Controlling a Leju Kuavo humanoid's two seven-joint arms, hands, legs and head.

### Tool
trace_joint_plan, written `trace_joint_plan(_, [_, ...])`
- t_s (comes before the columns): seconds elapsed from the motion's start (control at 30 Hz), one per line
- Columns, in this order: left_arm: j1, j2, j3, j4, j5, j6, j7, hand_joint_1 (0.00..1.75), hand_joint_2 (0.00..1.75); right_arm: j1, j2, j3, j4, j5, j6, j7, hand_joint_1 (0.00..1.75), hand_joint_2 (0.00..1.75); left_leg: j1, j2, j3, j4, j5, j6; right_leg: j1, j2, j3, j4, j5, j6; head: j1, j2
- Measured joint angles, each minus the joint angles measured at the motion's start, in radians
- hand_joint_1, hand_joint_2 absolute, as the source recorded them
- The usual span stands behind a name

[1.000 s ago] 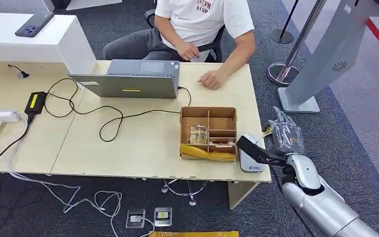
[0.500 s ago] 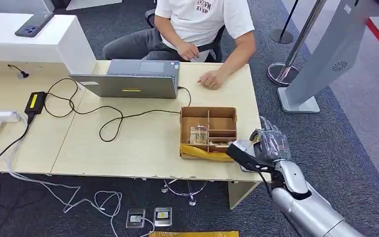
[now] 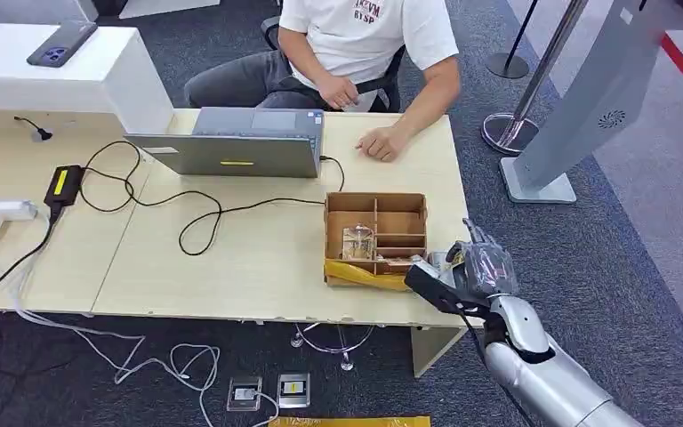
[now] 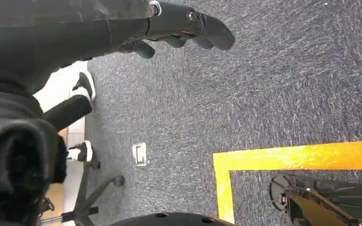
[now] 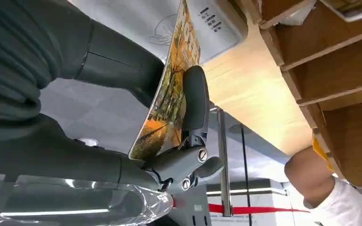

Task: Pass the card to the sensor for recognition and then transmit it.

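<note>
**A:** So what's where? Going left to right, the laptop (image 3: 236,142) sits upper centre on the table (image 3: 231,267), with a person (image 3: 365,53) seated behind it at the top of the frame. The cardboard divider box (image 3: 375,238) is right of centre.

**B:** And the card? The right robot hand (image 3: 476,267) has it, lower right in the head view, just right of the box. The wrist view shows the card (image 5: 169,94) pinched between thumb and a dark finger, orange autumn picture on it, edge right up by the white sensor (image 5: 179,23) at the table's corner. Can't tell if they touch.

**A:** Left robot hand (image 4: 169,28)?

**B:** Hanging over grey carpet (image 4: 264,94), fingers nearly straight, holding nothing.
</note>
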Motion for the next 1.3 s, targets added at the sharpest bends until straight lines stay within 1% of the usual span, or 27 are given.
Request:
trace_joint_plan(0.2, [0.000, -0.004, 0.000, 0.000, 0.002, 0.004, 0.000, 0.00, 0.00, 0.001, 0.005, -0.001, 0.028, -0.015, -0.016, -0.002, 1.75, 1.75, 0.000, 0.000, 0.000, 0.000, 0.000, 0.000, 0.000, 0.000, 0.000, 0.000, 0.000, 0.000, 0.000, 0.000])
trace_joint_plan(0.43, [0.000, -0.005, -0.001, 0.000, -0.007, 0.003, 0.000, 0.00, 0.00, 0.039, -0.001, -0.013, 0.039, -0.030, -0.045, 0.001, 1.75, 1.75, 0.000, 0.001, 0.001, 0.000, 0.000, 0.000, 0.000, 0.001, 0.000, 0.000, 0.000, 0.000, 0.000, 0.000])
trace_joint_plan(0.87, [0.000, -0.005, -0.002, 0.000, -0.007, 0.003, 0.000, 0.00, 0.00, 0.053, -0.006, -0.020, 0.040, -0.035, -0.050, 0.010, 1.75, 1.75, 0.000, 0.001, 0.001, 0.000, 0.000, 0.000, 0.000, 0.001, 0.000, 0.000, 0.000, 0.000, 0.000, 0.000])
trace_joint_plan(1.3, [0.000, -0.005, -0.002, 0.000, -0.001, 0.002, -0.001, 0.00, 0.00, 0.053, -0.005, -0.019, 0.041, -0.037, -0.063, -0.009, 1.75, 1.75, 0.000, 0.001, 0.001, 0.000, 0.000, 0.000, 0.000, 0.001, 0.000, 0.000, 0.000, 0.000, 0.000, 0.000])
